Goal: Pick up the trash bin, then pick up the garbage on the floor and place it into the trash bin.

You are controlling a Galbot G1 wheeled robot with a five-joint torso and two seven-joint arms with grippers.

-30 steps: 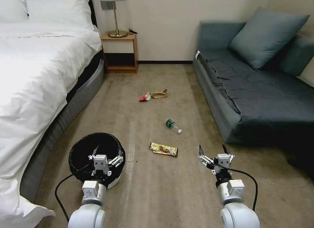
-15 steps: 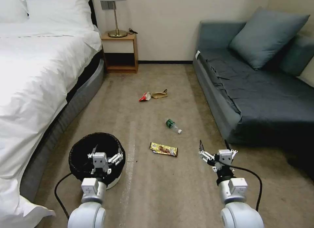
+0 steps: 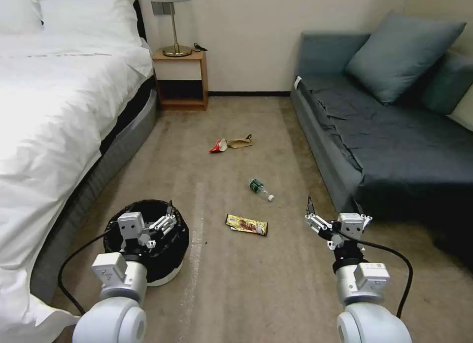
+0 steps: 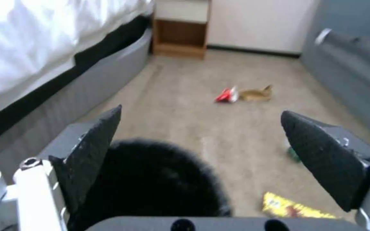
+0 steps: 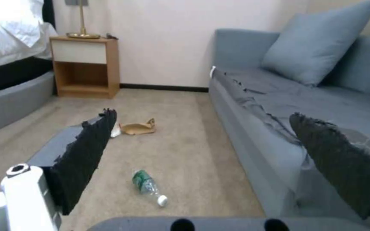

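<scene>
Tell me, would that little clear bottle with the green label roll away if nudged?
Probably. The small clear plastic bottle with a green label and white cap lies on its side on the carpet, so it may roll sideways. It looks empty, so likely light, and its smooth wall might slip.

No text, brand, number or sign can be read anywhere. The flat yellow-brown snack wrapper (image 3: 247, 225) on the beige carpet carries dark print, too small and blurred to make out. The clear plastic bottle with a green label and white cap (image 5: 148, 186) shows a pale pattern on its label, but no letters come clear. The crumpled red-and-white wrapper (image 4: 227, 95) farther along the carpet shows only patches of colour.
</scene>
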